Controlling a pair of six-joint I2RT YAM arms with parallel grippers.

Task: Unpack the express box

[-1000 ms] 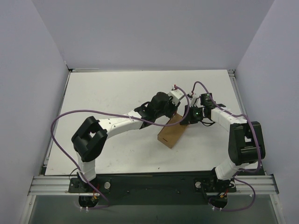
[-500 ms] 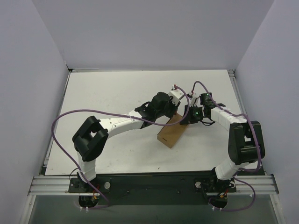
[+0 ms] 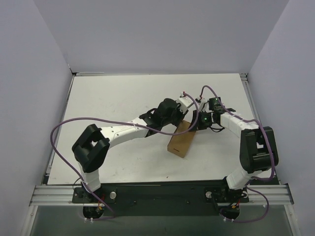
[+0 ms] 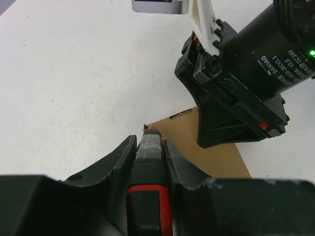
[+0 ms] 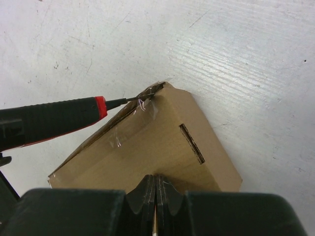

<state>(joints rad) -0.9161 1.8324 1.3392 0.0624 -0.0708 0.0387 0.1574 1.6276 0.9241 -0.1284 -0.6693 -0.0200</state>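
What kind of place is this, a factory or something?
Probably a robotics lab test cell, not a factory: a white table boxed in by plain walls, with a left arm and right arm bolted to a metal rail at its near edge.

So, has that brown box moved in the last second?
Yes, slightly. The express box has turned a little: its near left corner now lies closer to the table's front edge.
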